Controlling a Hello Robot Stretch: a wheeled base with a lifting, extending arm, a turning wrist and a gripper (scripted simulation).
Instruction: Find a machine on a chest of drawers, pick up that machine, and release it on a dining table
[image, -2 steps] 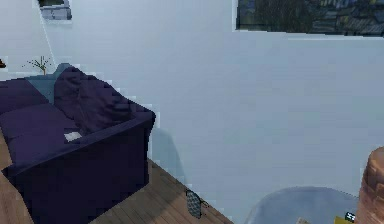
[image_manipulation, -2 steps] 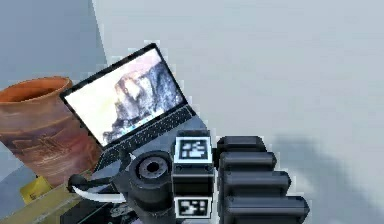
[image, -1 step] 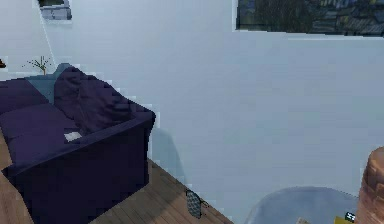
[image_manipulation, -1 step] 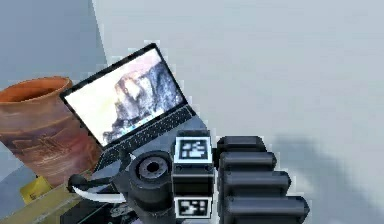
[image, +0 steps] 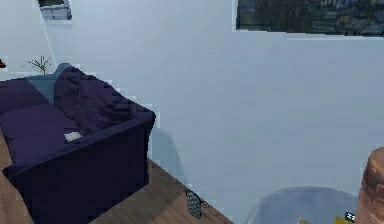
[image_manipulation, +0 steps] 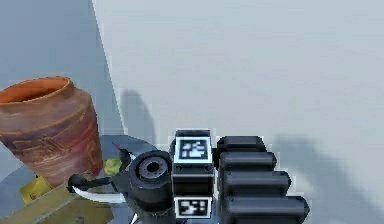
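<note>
The arm (image_manipulation: 262, 178) is showing as a black bar of stacked, rounded segments. Two white squares (image_manipulation: 192, 148) with black marks are capping its end, and the end effector (image_manipulation: 100, 172) is presenting a dark round body and thin dark fingers (image_manipulation: 88, 186).

Arm (image_manipulation: 250, 178) dark, bunched up short — gripper (image_manipulation: 100, 170) at end, fingers (image_manipulation: 90, 187) pointing left (can't tell if holding anything).

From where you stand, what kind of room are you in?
Probably a living room: there is a dark purple sofa on a wooden floor, a framed picture high on the pale wall, and a terracotta vase standing on a grey table.
</note>
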